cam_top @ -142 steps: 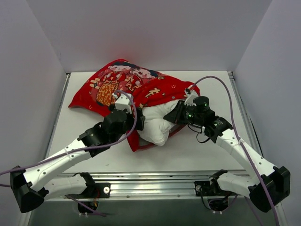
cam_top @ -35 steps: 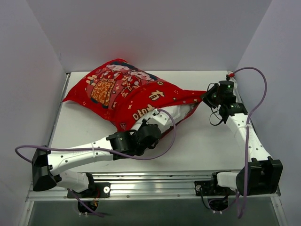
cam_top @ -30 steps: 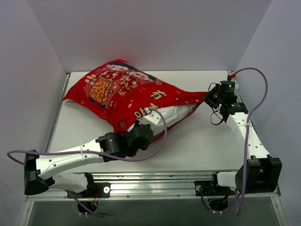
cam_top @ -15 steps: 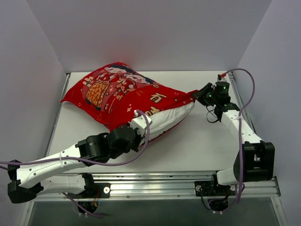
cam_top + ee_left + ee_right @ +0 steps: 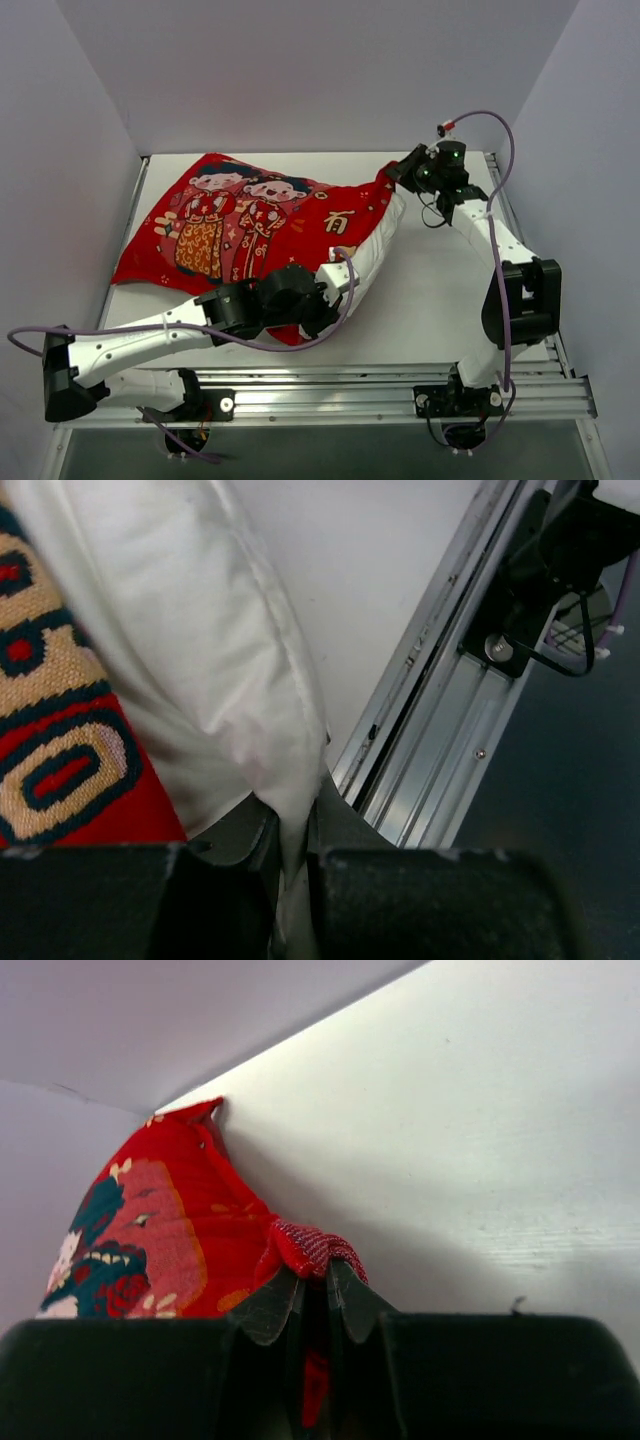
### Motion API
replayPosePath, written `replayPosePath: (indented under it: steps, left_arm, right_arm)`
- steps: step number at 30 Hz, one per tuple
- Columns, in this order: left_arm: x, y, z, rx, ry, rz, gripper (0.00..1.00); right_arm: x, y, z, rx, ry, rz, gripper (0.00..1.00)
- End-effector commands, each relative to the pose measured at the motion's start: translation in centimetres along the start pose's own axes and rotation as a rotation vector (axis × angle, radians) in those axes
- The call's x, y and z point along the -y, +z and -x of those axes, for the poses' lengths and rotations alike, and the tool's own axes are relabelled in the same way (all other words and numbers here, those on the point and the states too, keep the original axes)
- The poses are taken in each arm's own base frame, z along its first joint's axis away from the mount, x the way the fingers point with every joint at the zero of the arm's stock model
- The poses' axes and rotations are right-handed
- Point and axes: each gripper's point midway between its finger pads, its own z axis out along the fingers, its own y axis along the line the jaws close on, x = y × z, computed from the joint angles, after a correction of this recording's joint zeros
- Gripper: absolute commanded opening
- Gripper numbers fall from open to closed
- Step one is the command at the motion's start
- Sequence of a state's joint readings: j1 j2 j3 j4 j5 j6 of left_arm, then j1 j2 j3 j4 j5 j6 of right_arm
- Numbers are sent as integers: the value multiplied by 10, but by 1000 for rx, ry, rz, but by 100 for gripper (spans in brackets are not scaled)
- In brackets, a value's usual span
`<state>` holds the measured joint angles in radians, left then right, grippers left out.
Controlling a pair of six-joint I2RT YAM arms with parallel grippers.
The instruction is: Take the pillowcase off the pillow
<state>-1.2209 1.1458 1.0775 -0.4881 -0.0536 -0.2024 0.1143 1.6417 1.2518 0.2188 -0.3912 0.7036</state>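
1. The pillowcase (image 5: pixel 250 225) is spread over the pillow (image 5: pixel 365 262); only the pillow's right edge is exposed
2. The pillow's near corner is pinched by the left gripper (image 5: pixel 295 845), and the pillowcase hem at the pillow's far end is clamped by the right gripper (image 5: pixel 312 1305)
3. Casing is probably nearly done, the covered part being hidden; the exposed edge must next be covered

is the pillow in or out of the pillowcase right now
Mostly in, partly out: only a white strip of the pillow shows along the open right edge of the pillowcase; red fabric covers the rest.
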Motion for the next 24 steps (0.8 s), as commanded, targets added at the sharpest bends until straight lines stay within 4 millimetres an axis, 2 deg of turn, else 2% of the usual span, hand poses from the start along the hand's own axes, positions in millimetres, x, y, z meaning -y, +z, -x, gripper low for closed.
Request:
replayPosePath:
  steps: [1, 2, 5, 6, 11, 13, 14, 15, 17, 18, 19, 21, 22, 24]
  left_arm:
    - [80, -13, 22, 31, 18, -396, 2]
    - [83, -5, 18, 5, 22, -404, 2]
    - [91, 8, 12, -41, 43, -436, 2]
    - [93, 10, 9, -56, 51, -447, 2]
    - [101, 25, -3, -109, 61, -478, 2]
    - [97, 32, -4, -114, 65, -454, 2]
    - [93, 36, -4, -110, 64, -429, 2]
    - [80, 42, -2, -94, 54, -345, 2]
    - [64, 47, 4, -66, 40, -259, 2]
    - [46, 53, 4, -51, 23, -160, 2]
    - [38, 55, 5, -38, 16, -121, 2]
    - [17, 62, 8, -18, -15, -38, 2]
    - [9, 66, 6, -20, -23, -4, 2]
    - [0, 71, 9, 0, -42, 23, 2]
  right_arm:
    - [-48, 4, 75, 236, -64, 93, 0]
    - [-56, 10, 80, 241, -67, 105, 0]
    - [-69, 23, 73, 209, -77, 124, 0]
    - [-81, 24, 74, 211, -82, 146, 0]
    - [-99, 35, 73, 209, -56, 169, 0]
    - [-106, 39, 70, 203, -69, 177, 0]
    - [-102, 47, 61, 170, -75, 170, 0]
    - [-100, 50, 56, 150, -83, 162, 1]
    - [-83, 55, 40, 88, -102, 110, 6]
    - [-77, 55, 35, 68, -112, 94, 10]
    - [-61, 55, 22, 30, -113, 53, 14]
    - [-47, 45, 20, 16, -135, 19, 24]
    - [-30, 42, 7, -19, -127, -14, 29]
    - [-24, 22, 15, -6, -126, -17, 43]
